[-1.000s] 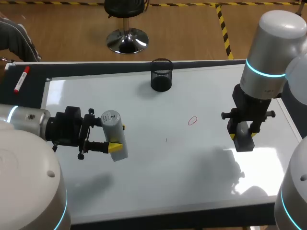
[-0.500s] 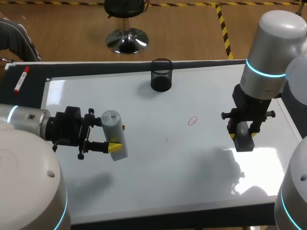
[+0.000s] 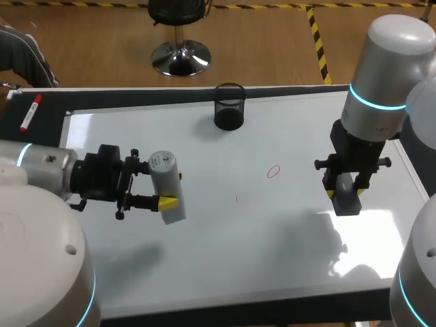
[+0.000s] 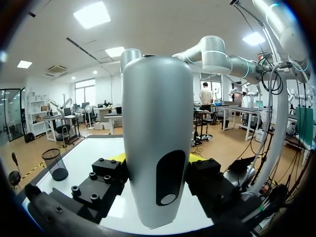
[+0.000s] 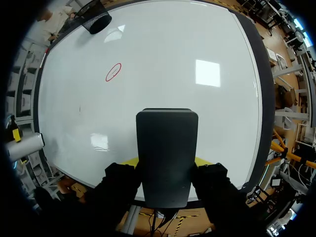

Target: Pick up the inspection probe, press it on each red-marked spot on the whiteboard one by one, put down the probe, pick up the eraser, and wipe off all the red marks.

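Change: the left gripper (image 3: 172,190) had carried the probe (image 3: 163,170) slightly toward the whiteboard's (image 3: 238,252) middle since a second before.
Left gripper: clamped on the probe, over the board's left part.
Right gripper (image 3: 346,193): unmoved, clenched on the eraser (image 3: 347,202).
Red mark (image 3: 273,171): between both grippers.

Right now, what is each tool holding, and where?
Left tool: inspection probe, clamped midway along its body. Right tool: eraser, clamped by its sides near the wrist end.

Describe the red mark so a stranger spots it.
Start at the big whiteboard. In the head view, right of its middle and below the black mesh cup, is a small oval outline. It is the board's only red drawing.
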Motion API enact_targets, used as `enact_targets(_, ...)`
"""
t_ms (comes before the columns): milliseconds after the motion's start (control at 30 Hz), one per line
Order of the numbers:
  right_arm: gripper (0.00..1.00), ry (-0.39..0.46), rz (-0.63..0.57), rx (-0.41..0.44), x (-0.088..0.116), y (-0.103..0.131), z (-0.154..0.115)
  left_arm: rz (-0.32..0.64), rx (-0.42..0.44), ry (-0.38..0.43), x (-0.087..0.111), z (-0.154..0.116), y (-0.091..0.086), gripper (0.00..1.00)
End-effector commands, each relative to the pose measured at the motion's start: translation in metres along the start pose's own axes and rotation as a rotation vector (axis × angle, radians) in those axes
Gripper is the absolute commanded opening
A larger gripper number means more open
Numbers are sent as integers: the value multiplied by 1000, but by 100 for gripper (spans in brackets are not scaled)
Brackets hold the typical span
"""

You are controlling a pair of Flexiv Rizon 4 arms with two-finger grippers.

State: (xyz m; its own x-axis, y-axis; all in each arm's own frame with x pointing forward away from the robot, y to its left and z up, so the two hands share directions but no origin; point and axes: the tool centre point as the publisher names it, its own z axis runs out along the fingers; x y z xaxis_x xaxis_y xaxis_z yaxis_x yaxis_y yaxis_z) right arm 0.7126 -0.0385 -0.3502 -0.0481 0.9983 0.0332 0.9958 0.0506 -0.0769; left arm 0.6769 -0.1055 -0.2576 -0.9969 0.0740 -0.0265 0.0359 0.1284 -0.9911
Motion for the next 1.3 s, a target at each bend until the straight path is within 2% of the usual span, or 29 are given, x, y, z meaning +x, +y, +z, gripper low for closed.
enact_targets(33,0,1,-2,-2,-1,-1,-1,-2,6,58,-21,13,3,0)
enact_targets(467,0,1,-2,-2,-1,-1,-1,5,13,138,-61,39,4,0)
enact_targets(733,0,1,-2,-2,-1,-1,-1,7,26,171,-81,64,7,0)
enact_targets(1300,0,1,-2,-2,-1,-1,-1,-4,33,201,-107,95,8,0)
